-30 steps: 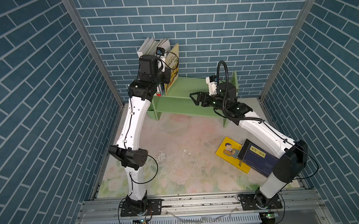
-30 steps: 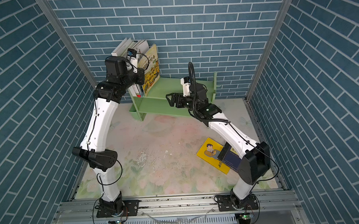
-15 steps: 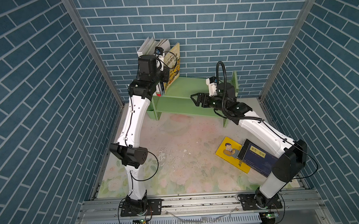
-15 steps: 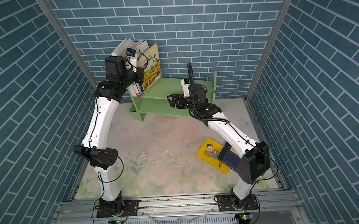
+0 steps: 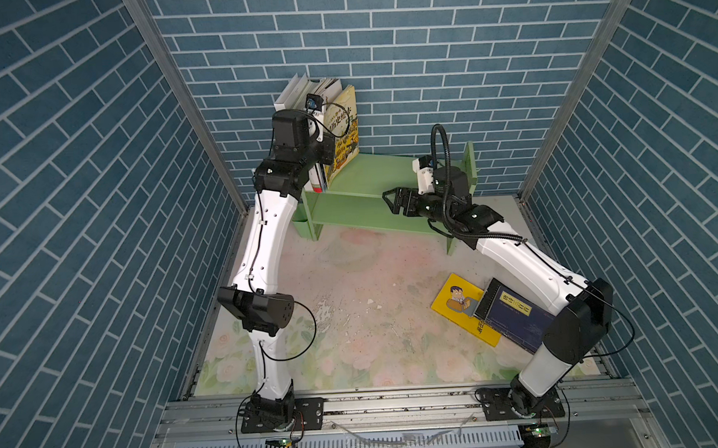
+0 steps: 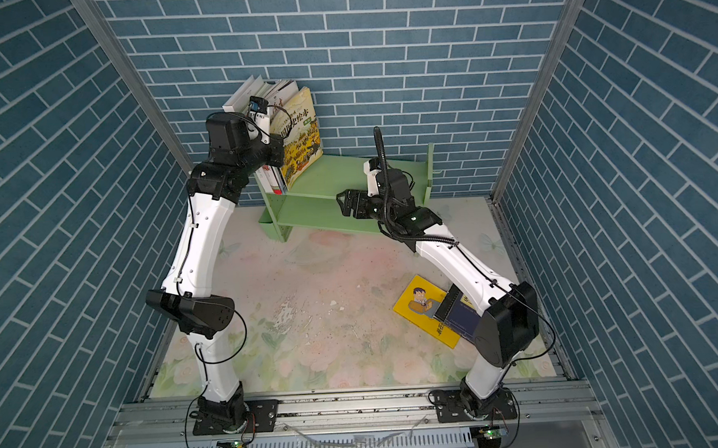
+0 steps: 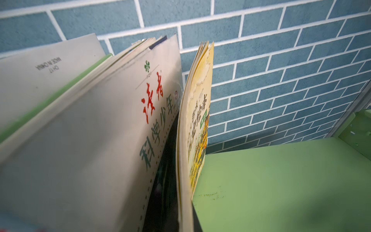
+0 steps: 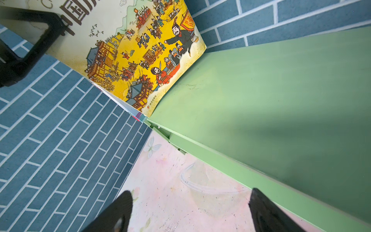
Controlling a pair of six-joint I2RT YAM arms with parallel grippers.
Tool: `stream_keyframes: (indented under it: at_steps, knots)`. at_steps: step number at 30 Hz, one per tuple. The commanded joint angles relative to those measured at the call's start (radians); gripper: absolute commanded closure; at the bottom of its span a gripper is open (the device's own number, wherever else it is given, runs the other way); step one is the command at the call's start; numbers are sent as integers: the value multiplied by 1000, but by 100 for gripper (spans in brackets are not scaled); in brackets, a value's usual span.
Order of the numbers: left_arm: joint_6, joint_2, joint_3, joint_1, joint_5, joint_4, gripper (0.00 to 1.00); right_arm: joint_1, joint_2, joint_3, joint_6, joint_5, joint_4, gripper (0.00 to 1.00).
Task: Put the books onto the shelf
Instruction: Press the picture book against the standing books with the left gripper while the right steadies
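Barely anything has shifted. Left gripper (image 8: 18, 64), closed, props pale yellow book (image 5: 344, 126) on shelf (image 5: 372, 178); right gripper (image 5: 391, 198) open, empty. Next, likely: fetch bright yellow book (image 5: 456, 300).

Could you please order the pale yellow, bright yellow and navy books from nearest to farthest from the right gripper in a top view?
From the right gripper:
1. Pale yellow book, standing at the shelf's left end.
2. Bright yellow book, flat on the table.
3. Navy book, overlapping it, farther right.
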Motion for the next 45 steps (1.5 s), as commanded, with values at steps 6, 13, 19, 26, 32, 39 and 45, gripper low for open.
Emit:
stream_keyframes:
  at_steps: [6, 13, 19, 26, 32, 39, 45]
  knots:
    - [6, -36, 27, 4, -6, -20, 100, 4, 4, 27, -23, 31, -14, 9]
    - [7, -56, 31, 4, -14, -33, 100, 3, 7, 27, -20, 31, -19, 9]
    - [12, -62, 20, 4, -30, -33, 100, 3, 6, 25, -18, 34, -21, 9]
    - [9, -44, 10, 4, -32, -5, 100, 3, -2, 20, -21, 40, -27, 9]
    - [4, -24, 18, 4, -27, 5, 100, 2, -2, 23, -28, 46, -34, 9]
    - [-5, -11, 14, 4, -35, 33, 95, 0, -1, 23, -32, 52, -38, 9]
    - [-8, -6, 11, 4, -38, 48, 91, -3, 7, 29, -38, 51, -48, 9]
